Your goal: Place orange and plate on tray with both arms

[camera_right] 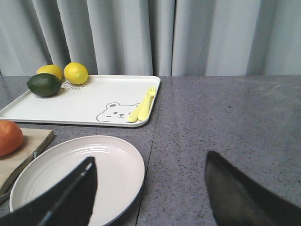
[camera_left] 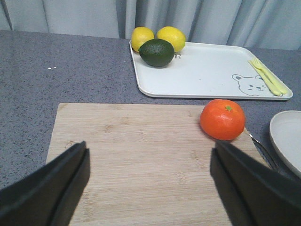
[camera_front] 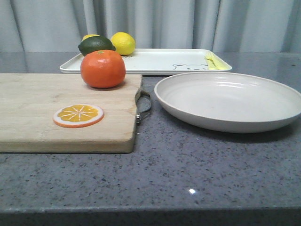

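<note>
The orange sits on the far right corner of the wooden cutting board; it also shows in the left wrist view and the right wrist view. The off-white plate lies on the counter right of the board, empty; it also shows in the right wrist view. The white tray with the bear drawing lies behind both. My left gripper is open above the board, the orange ahead of its right finger. My right gripper is open over the plate's near right rim. Neither arm shows in the front view.
On the tray's far left corner lie a dark green lime and two yellow lemons. A yellow fork lies at the tray's right end. An orange slice disc lies on the board. Grey curtains hang behind the counter.
</note>
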`<state>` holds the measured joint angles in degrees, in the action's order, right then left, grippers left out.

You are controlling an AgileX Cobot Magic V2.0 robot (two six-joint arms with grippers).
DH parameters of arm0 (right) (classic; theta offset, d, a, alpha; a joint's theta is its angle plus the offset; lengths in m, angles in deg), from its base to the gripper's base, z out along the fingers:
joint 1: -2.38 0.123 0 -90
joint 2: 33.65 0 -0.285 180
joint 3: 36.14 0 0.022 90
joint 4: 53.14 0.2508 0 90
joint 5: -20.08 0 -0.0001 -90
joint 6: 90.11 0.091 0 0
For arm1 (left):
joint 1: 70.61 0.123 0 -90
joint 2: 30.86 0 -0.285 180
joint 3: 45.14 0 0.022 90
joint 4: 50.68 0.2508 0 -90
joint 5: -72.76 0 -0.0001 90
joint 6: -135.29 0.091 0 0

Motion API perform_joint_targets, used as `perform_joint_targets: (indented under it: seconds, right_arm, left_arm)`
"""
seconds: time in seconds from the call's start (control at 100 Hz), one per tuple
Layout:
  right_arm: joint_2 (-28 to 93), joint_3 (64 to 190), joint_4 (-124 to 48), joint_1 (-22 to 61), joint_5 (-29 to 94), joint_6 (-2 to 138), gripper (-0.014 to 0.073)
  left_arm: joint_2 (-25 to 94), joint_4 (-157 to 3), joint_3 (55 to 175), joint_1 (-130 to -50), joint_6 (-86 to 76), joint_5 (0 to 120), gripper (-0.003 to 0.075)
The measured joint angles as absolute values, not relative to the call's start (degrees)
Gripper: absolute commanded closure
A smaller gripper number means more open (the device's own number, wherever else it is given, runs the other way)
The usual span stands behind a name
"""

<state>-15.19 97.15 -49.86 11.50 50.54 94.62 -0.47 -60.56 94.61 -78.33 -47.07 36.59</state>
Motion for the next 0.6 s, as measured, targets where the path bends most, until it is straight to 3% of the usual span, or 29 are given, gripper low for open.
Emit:
perform_joint_targets:
  seconds: [0.32,0.6]
  right_arm:
    - [-15.2,97.1,-49.9,11.5,50.5,94.6,0.0020]
    - [-15.2,97.1,-49.9,11.5,50.5,94.6,0.0020]
  left_arm:
    - [-0.5,-61.8,94.6,-78.3,-43.5,36.6,0.0125]
    - [2.8,-78.7,95.0,-78.4,-21.0,39.9,0.0125]
